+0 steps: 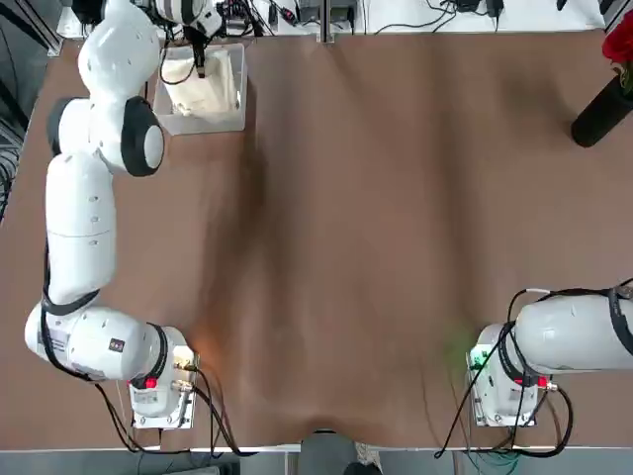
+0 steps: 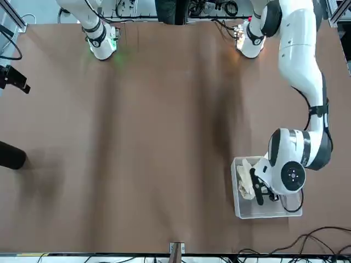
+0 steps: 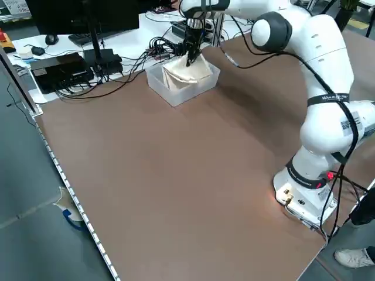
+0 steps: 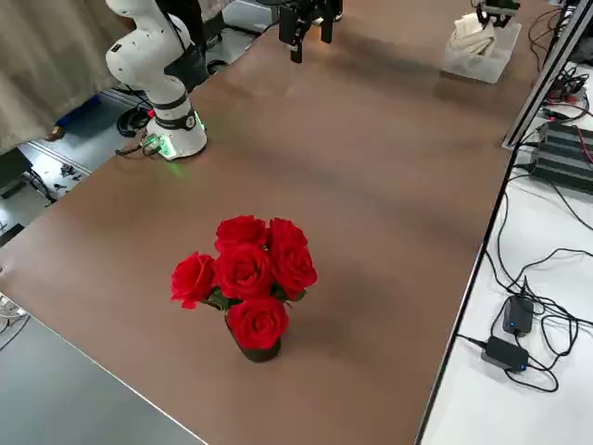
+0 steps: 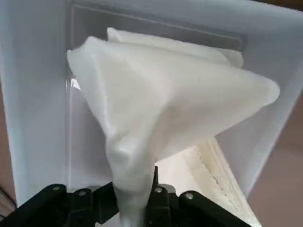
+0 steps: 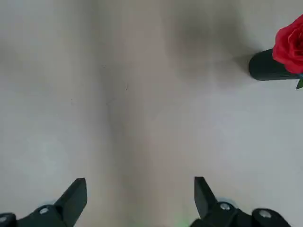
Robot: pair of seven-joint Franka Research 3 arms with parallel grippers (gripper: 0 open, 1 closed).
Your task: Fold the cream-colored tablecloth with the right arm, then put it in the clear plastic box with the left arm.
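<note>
Left hand pinches the cream cloth inside the clear plastic box, far left on the bench!
The bench wears a smooth brown top, and there's a vase of red roses at far right; right hand hangs wide over the near right side. Beyond the far edge, a white desk carries a monitor and tangled black cables; a printed band on the left arm is too small to read.

Cream tablecloth — folded, soft, bunched where pinched, its layers fanning out — inside a clear, whitish plastic box, square-cornered and upright, upper left of the top view.
</note>
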